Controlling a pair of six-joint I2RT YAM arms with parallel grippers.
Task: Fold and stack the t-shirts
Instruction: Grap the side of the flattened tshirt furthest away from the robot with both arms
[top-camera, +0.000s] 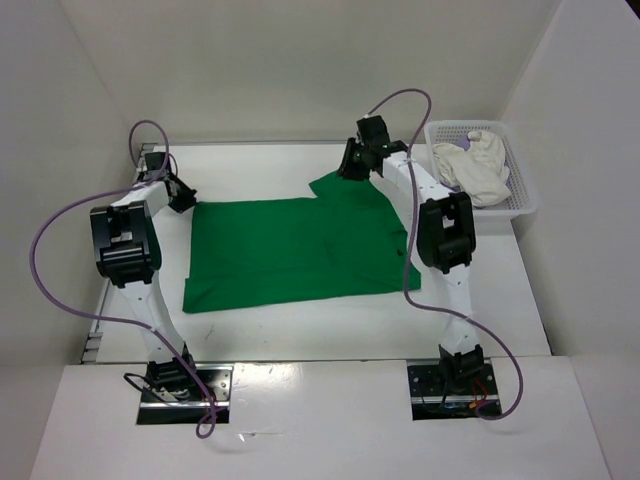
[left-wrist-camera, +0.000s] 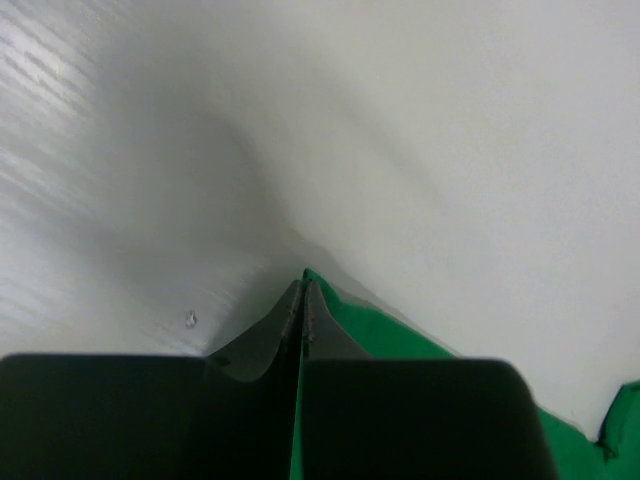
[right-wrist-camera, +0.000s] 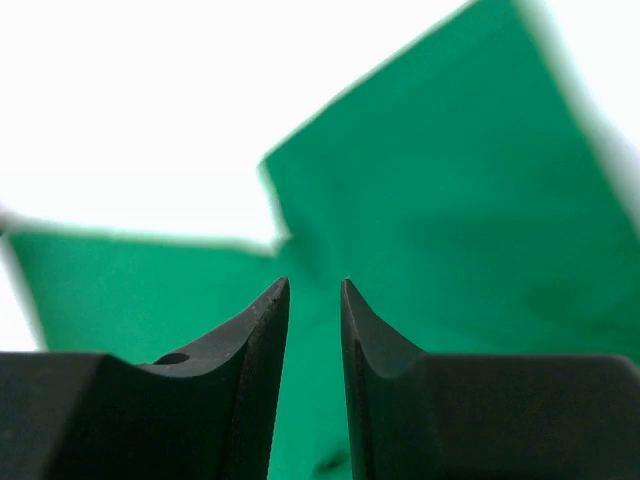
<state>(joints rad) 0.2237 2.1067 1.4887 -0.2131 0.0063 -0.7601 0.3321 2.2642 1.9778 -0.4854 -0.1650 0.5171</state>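
Note:
The bright green t-shirt (top-camera: 300, 245) lies spread flat across the middle of the table, with one sleeve (top-camera: 335, 185) pointing to the far side. My left gripper (top-camera: 183, 197) sits at the shirt's far left corner. In the left wrist view it (left-wrist-camera: 303, 290) is shut on the green cloth (left-wrist-camera: 400, 335), with a fold pinched between the fingers. My right gripper (top-camera: 350, 165) hovers over the far sleeve. Its jaws (right-wrist-camera: 315, 285) stand open, with only the green cloth (right-wrist-camera: 450, 200) showing below them. A white/cream t-shirt (top-camera: 478, 168) lies crumpled in the basket, with a bit of lavender cloth (top-camera: 446, 150) beside it.
The white perforated basket (top-camera: 525, 190) stands at the far right of the table. White walls close in the table on the left, the back and the right. Purple cables loop from both arms.

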